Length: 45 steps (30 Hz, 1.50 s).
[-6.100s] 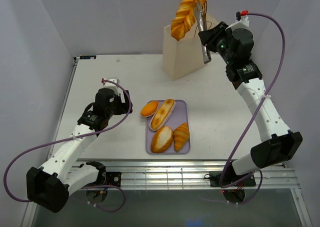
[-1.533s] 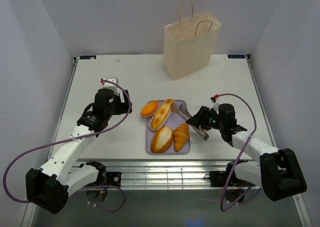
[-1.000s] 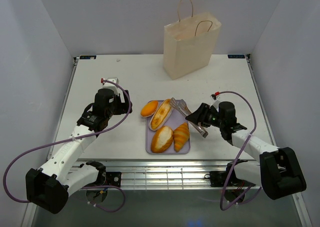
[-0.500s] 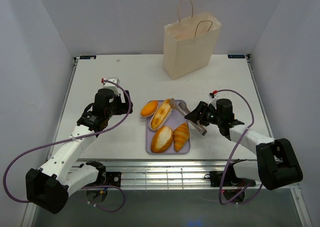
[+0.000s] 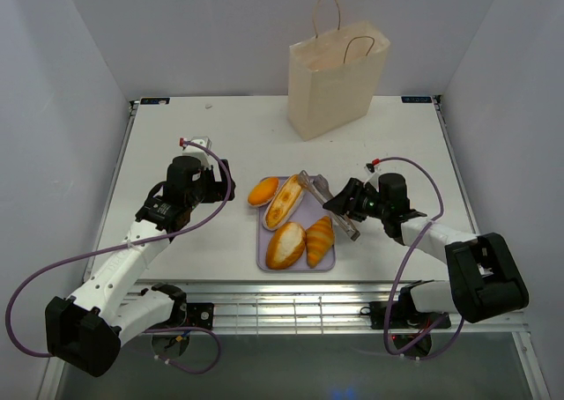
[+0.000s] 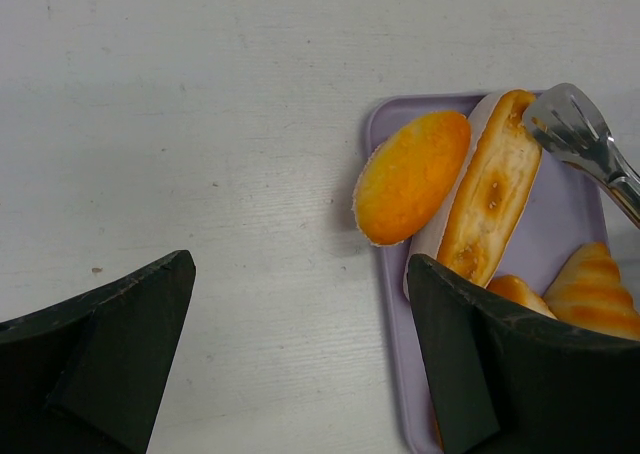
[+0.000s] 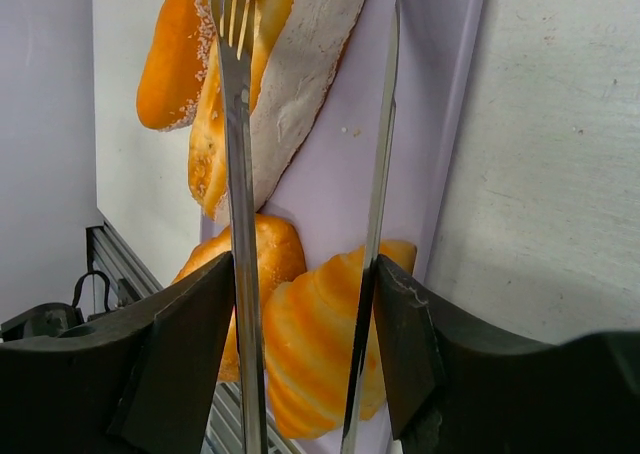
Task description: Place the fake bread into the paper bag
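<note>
Your right tool (image 5: pixel 352 203) clamps the tongs (image 5: pixel 321 196), blades spread above the split roll (image 5: pixel 286 202) for a pinch; left tool (image 6: pixel 300 264) gapes, idle.

The white counter (image 5: pixel 194 136) carries a lilac tray (image 6: pixel 570 219) near its front middle and the paper bag (image 5: pixel 335 87) upright at the back. A round bun (image 5: pixel 263 191) (seed-speckled) overhangs the tray's left rim.

An orange bun (image 6: pixel 412 177) overhangs the lilac tray (image 6: pixel 565 224), touching a long roll (image 6: pixel 487 199), metal tongs (image 6: pixel 575 132) just beside.
</note>
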Available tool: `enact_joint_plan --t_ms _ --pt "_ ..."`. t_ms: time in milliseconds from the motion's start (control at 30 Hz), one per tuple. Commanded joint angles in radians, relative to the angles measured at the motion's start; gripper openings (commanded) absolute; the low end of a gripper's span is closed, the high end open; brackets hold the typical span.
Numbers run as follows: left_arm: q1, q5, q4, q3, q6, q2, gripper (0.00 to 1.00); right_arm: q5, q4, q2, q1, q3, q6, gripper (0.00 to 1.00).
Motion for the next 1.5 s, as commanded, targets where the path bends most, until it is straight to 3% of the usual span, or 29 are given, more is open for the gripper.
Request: enact_joint_plan --t_ms 0,500,600,767,1033,1467 --pt "-0.004 0.018 0.002 0.037 -0.004 -0.02 0.98 -0.014 0.063 0.007 0.024 0.042 0.01 0.61" --pt "-0.004 0.019 0.002 0.037 -0.002 -0.026 0.98 -0.014 0.077 0.025 0.046 0.042 0.035 0.59" --pt "-0.004 0.019 0.0 0.037 -0.001 -0.028 0.98 -0.019 0.079 0.039 0.046 0.049 0.038 0.56" --pt "-0.004 0.013 0.002 0.037 -0.001 -0.031 0.98 -0.036 0.08 0.05 0.046 0.059 0.05 0.4" --pt "-0.004 0.009 0.0 0.035 -0.001 -0.032 0.98 -0.025 0.008 -0.03 0.047 0.096 0.035 0.26" --pt "-0.004 0.001 0.0 0.034 -0.001 -0.026 0.98 0.113 -0.203 -0.249 0.047 0.164 -0.036 0.21"
